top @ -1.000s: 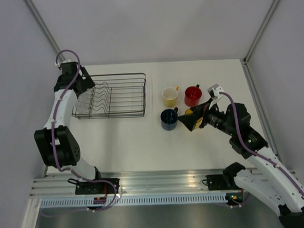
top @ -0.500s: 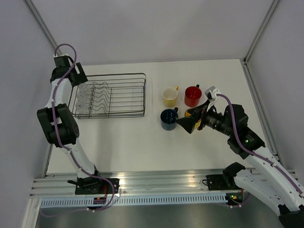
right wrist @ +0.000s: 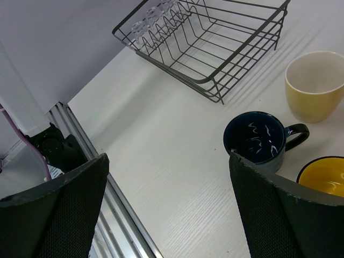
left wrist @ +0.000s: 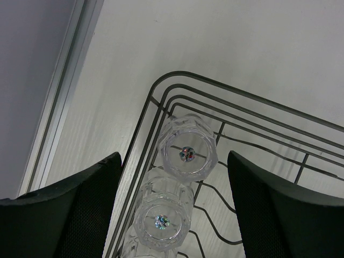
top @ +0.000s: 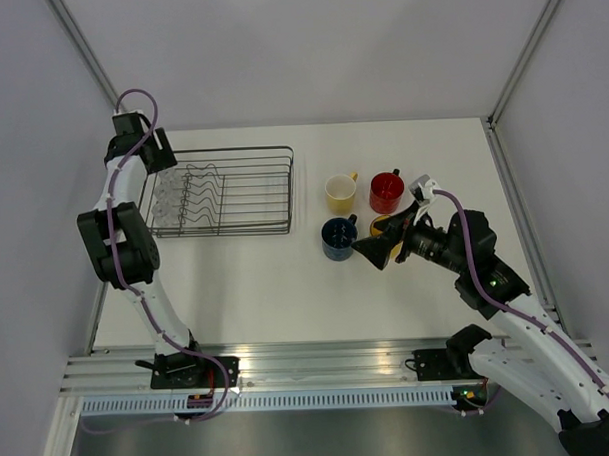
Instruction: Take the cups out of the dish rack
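The black wire dish rack (top: 225, 231) sits at the table's left. Clear glass tumblers (top: 164, 201) stand upside down in a row at its left end. My left gripper (top: 160, 159) hovers over them, open. In the left wrist view its black fingers (left wrist: 75, 209) flank the tumblers (left wrist: 188, 155) (left wrist: 163, 219) without touching. Right of the rack stand a cream-yellow mug (top: 340, 193), a red mug (top: 386, 192), a dark blue mug (top: 338, 238) and a bright yellow mug (top: 380, 224), the last partly hidden by my right gripper (top: 370, 251). That gripper is open and holds nothing.
The rack's corner (left wrist: 161, 86) lies close to the table's left edge and its metal rail (left wrist: 59, 107). In the right wrist view the dark blue mug (right wrist: 255, 140) sits just beyond my right finger (right wrist: 290, 215), with the aluminium front rail (right wrist: 107, 215) below left.
My left arm has moved lower over the rack's far-left corner, bringing the gripper over the tumblers. My right gripper has barely moved, staying by the mugs.
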